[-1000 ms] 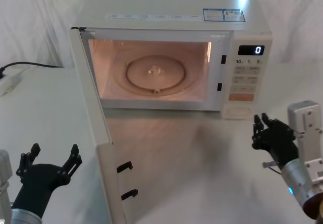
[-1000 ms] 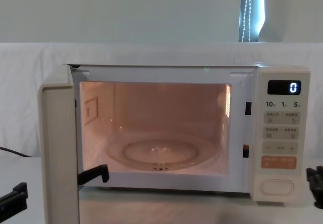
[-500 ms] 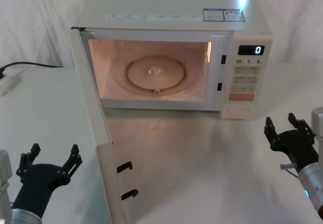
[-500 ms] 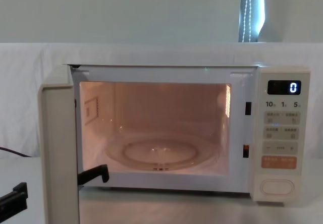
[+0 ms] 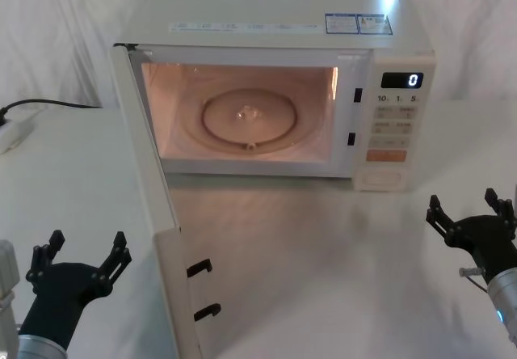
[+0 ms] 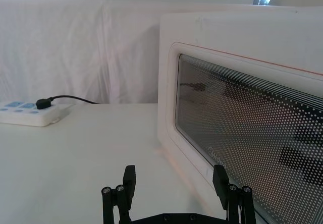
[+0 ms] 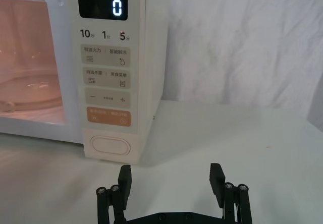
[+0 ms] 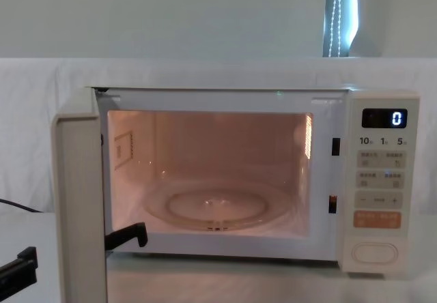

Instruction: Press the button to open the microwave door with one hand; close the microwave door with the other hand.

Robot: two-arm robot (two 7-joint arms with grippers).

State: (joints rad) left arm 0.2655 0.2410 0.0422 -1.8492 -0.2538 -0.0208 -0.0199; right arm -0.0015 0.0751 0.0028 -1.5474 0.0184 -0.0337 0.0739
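Your microwave door (image 5: 153,213) hangs wide open, smooth cream with dotted dark glass; the left tool (image 5: 78,262) and right tool (image 5: 470,212) gape empty near you.

head above, chest level, sharing microwave (image 5: 275,92)

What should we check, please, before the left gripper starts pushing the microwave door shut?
1. Microwave door swung fully open: ok.
2. Left gripper open, on the door's outer, window side, apart from it: ok.
3. Right gripper open, off the button, to the right of the door's swing path: ok.
4. Cavity holds just the glass turntable, nothing sticking out: ok.
5. Door latch hooks look intact: ok.
6. Table in the door's swing path bare: ok.
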